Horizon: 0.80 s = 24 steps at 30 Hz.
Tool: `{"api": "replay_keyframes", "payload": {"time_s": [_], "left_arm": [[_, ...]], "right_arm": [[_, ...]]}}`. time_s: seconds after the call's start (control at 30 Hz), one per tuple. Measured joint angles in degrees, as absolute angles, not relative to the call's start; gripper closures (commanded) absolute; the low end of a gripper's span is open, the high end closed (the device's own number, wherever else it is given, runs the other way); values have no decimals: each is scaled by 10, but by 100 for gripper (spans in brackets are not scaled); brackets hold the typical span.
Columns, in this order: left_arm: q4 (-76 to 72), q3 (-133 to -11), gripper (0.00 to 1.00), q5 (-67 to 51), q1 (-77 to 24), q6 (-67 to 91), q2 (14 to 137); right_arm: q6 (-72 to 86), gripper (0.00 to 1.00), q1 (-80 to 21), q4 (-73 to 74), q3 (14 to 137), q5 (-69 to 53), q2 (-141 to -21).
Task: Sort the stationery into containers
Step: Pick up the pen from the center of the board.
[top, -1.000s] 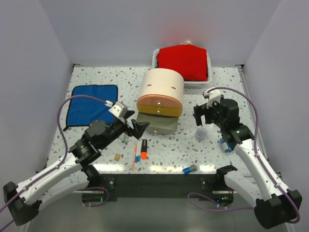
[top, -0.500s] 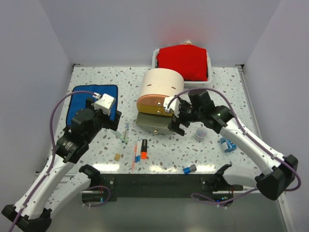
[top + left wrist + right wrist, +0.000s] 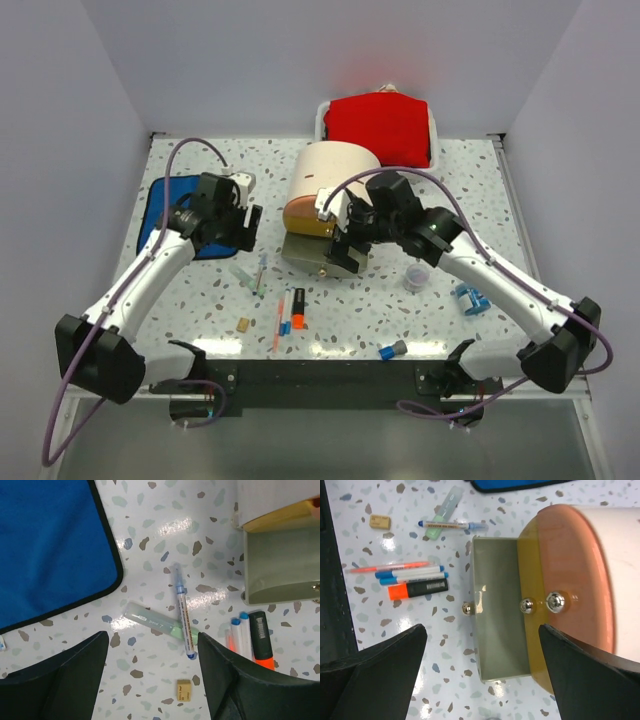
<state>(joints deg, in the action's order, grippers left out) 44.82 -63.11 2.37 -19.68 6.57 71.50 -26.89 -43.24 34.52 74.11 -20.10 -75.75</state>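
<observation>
The cream drawer unit (image 3: 335, 178) stands mid-table with its grey-green bottom drawer (image 3: 318, 254) pulled open and empty (image 3: 500, 605). On the table in front lie a blue marker (image 3: 183, 614) across a clear green pen (image 3: 152, 621), two blue-capped pens (image 3: 239, 634), a thin orange pen (image 3: 279, 320), an orange highlighter (image 3: 261, 641) and a tan eraser (image 3: 184, 690). My left gripper (image 3: 241, 231) is open and empty above the marker and eraser (image 3: 151, 639). My right gripper (image 3: 343, 243) is open and empty over the open drawer (image 3: 481, 630).
A blue cloth (image 3: 172, 205) lies at the left under my left arm. A white tray with a red cloth (image 3: 380, 130) stands behind the unit. A clear cup (image 3: 417, 276), a blue clip (image 3: 470, 298) and a blue-grey cap piece (image 3: 391, 350) lie to the right.
My left gripper has drawn back from the drawer front toward the blue cloth. My right arm has swung left from the cup to above the open drawer.
</observation>
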Motion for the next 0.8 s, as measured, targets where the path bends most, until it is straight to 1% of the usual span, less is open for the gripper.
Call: {"api": "replay_keyframes", "payload": {"time_s": [0.07,0.1,0.13,0.17,0.33,0.47,0.8], "left_arm": [[447,-631,37,10,-187,65,741],[446,-631,39,4,-185,64,753],[445,-631,46,-4,-184,62,770],[444,-632,49,-11,-184,58,787],[435,-631,46,-46,-184,37,864],[422,-620,46,-59,-184,37,878],[386,-582,51,-89,-184,41,919]], "right_arm": [[-257,1,-433,339,740,-189,-732],[-251,1,-433,337,740,-184,-720],[-247,1,-433,336,740,-176,-711],[-242,1,-432,335,740,-169,-701],[-214,1,-427,315,739,-112,-680],[-200,1,-416,294,740,-79,-681],[-189,1,-384,277,724,-50,-671]]}}
